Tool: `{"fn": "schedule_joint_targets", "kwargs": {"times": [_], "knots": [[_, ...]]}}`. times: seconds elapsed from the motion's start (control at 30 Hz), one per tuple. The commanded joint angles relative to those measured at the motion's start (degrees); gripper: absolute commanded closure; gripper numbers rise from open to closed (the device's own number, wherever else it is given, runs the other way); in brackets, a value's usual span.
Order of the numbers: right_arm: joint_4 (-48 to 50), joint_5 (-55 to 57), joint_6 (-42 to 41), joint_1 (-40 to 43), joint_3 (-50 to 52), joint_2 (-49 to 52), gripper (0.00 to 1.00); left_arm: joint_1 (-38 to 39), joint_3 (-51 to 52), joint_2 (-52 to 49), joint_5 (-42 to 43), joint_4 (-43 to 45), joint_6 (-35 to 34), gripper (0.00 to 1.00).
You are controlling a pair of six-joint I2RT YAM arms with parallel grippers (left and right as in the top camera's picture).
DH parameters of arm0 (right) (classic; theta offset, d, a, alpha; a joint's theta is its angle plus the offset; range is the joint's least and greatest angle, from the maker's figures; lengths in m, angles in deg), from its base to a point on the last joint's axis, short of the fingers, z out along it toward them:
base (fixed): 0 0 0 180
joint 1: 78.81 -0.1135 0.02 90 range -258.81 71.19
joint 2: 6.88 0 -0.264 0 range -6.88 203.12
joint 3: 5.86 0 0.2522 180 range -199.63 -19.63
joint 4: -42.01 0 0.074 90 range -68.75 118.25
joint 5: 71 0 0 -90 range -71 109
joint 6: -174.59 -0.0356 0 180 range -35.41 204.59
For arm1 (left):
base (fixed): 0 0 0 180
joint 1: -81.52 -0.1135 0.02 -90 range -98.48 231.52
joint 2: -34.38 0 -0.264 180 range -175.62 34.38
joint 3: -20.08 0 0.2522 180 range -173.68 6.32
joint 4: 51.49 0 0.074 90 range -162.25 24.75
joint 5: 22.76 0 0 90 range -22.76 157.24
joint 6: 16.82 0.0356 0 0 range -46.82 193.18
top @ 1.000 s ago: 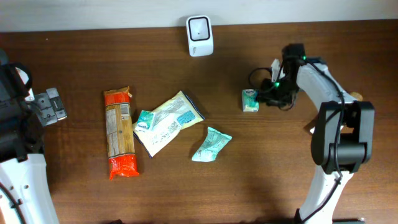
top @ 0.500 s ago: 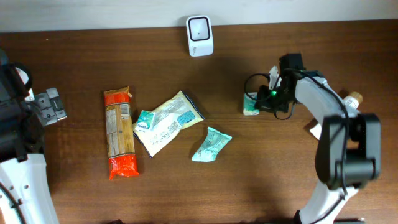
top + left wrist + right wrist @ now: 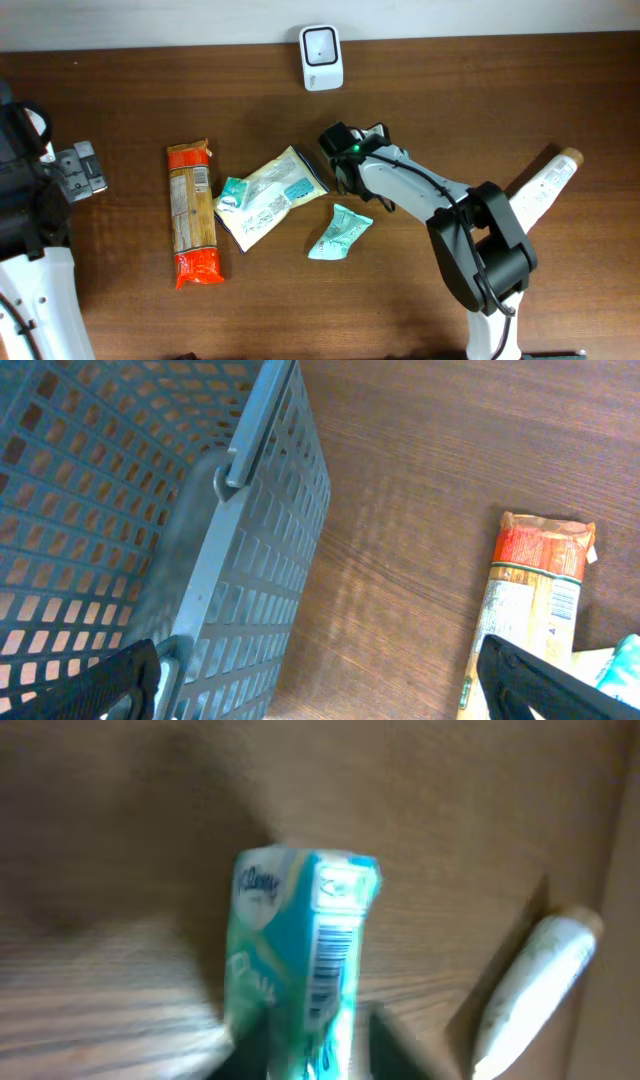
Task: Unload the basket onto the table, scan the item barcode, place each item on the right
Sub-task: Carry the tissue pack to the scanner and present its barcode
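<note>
In the right wrist view a teal tissue pack [image 3: 300, 960] stands between the blurred dark fingers of my right gripper [image 3: 320, 1055], which is opening around it, with the barcode [image 3: 335, 945] facing the camera. From overhead the right gripper [image 3: 340, 160] is over the table's middle, below the white scanner [image 3: 321, 45] at the back edge, and the pack is hidden under it. My left gripper [image 3: 320, 685] is open and holds nothing, at the far left beside a grey mesh basket [image 3: 150, 510].
A long pasta packet [image 3: 192, 212], a pale yellow pouch [image 3: 268, 195] and a small teal packet [image 3: 340, 232] lie left of and below the right gripper. A white tube [image 3: 545, 185] lies at the right.
The right gripper closed on the tissue pack at the right and is now opening again. The left arm has not moved.
</note>
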Motion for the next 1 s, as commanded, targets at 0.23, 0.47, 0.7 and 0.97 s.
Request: {"fn": "schedule_joint_targets", "kwargs": {"times": [0.23, 0.47, 0.7, 0.97], "knots": [[-2.3, -28.5, 7.8, 1.9, -6.3, -4.7, 0.43, -0.2, -0.3, 0.2, -0.4, 0.1, 0.9, 0.01], [-7.1, -38.3, 21.2, 12.5, -4.0, -5.0, 0.41, -0.2, -0.3, 0.2, -0.4, 0.1, 0.9, 0.01], [-2.9, -63.2, 23.4, 26.8, -3.5, -4.3, 0.44, -0.2, -0.3, 0.2, -0.4, 0.1, 0.9, 0.01], [-1.6, -71.0, 23.5, 28.9, -3.5, 5.4, 0.49, -0.2, -0.3, 0.2, -0.4, 0.1, 0.9, 0.01]]}}
